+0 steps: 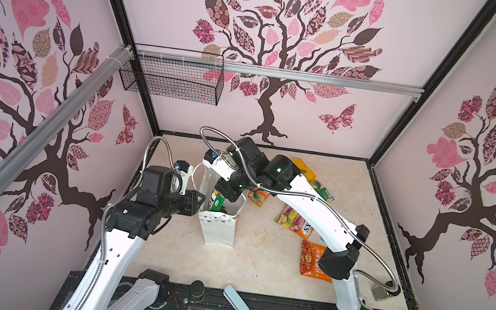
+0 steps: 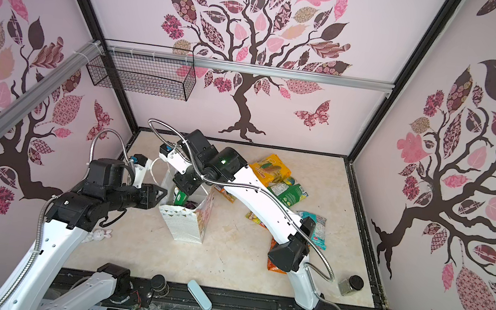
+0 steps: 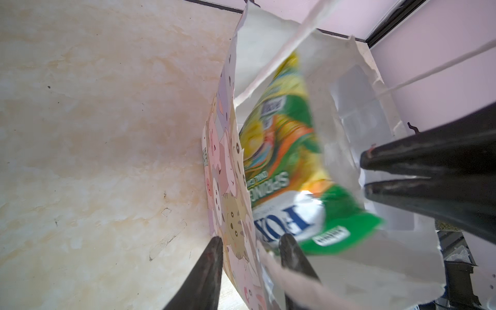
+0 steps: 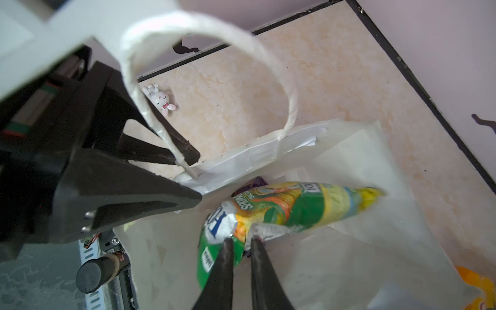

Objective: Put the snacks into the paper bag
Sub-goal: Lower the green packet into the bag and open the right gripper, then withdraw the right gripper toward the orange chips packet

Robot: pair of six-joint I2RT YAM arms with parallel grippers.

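Near the middle of the table [image 1: 257, 264], the paper bag [image 1: 218, 229] is seen standing upright with its mouth open. Its rim is straddled by the left gripper [image 3: 251, 237]: the fingers are spread apart, one outside the cartoon-printed side wall and one inside. The right gripper [image 4: 241, 241] is poised over the bag's mouth with its fingers slightly apart, and the crimped end of a green and yellow FOX'S packet [image 4: 295, 204] is seen at their tips. That packet is slanted inside the bag and appears blurred in the left wrist view. A corner of a purple packet [image 4: 257, 182] is visible beneath it. To the right of the bag, a yellow packet [image 2: 271, 169], a green packet [image 2: 289, 193], a teal packet [image 2: 318, 229], a multicolour packet [image 1: 295, 221] and an orange packet [image 1: 311, 258] are scattered flat on the table.
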